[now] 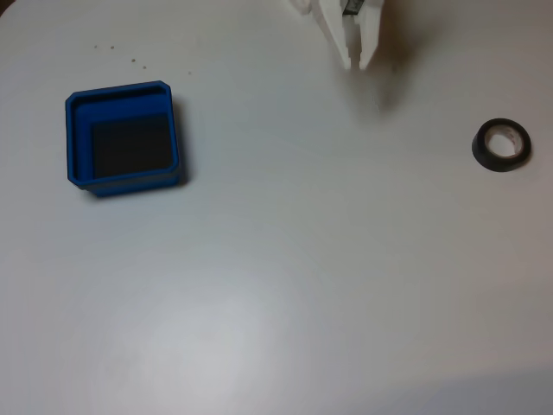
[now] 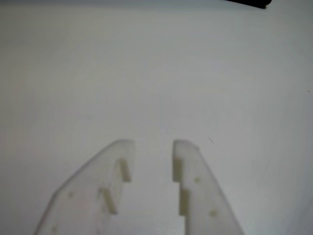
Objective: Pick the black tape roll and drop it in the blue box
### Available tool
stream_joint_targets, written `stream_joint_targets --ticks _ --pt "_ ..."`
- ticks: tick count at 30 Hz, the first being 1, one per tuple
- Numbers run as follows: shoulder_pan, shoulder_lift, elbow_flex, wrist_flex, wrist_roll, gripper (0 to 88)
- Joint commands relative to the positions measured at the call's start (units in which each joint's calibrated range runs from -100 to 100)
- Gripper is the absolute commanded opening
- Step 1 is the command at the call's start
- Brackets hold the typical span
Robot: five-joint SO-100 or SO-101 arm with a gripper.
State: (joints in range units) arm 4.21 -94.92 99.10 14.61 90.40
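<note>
In the fixed view the black tape roll [image 1: 481,149] lies flat on the white table at the right, its pale core showing. The blue box [image 1: 121,91] stands far to the left, holding nothing on its dark bottom. My white gripper [image 1: 359,62] comes in from the top edge, pointing down, between the two and nearer the tape. In the wrist view the gripper [image 2: 153,146] is open by a modest gap, with only bare table between the fingers [image 2: 188,156].
A few small dark specks [image 1: 130,59] dot the table above the box. A dark strip [image 2: 249,2] crosses the top right edge of the wrist view. The white table [image 1: 285,285] stretches wide below the gripper.
</note>
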Motion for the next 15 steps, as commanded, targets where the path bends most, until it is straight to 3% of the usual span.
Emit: stream_joint_targets --ticks 1,12,15 --pt "0.34 -3.99 0.81 -1.0 0.23 1.4" --pt "-0.44 -3.91 0.81 -1.0 -0.04 1.4" --pt "-5.13 -3.91 0.9 -1.0 -0.04 1.4"
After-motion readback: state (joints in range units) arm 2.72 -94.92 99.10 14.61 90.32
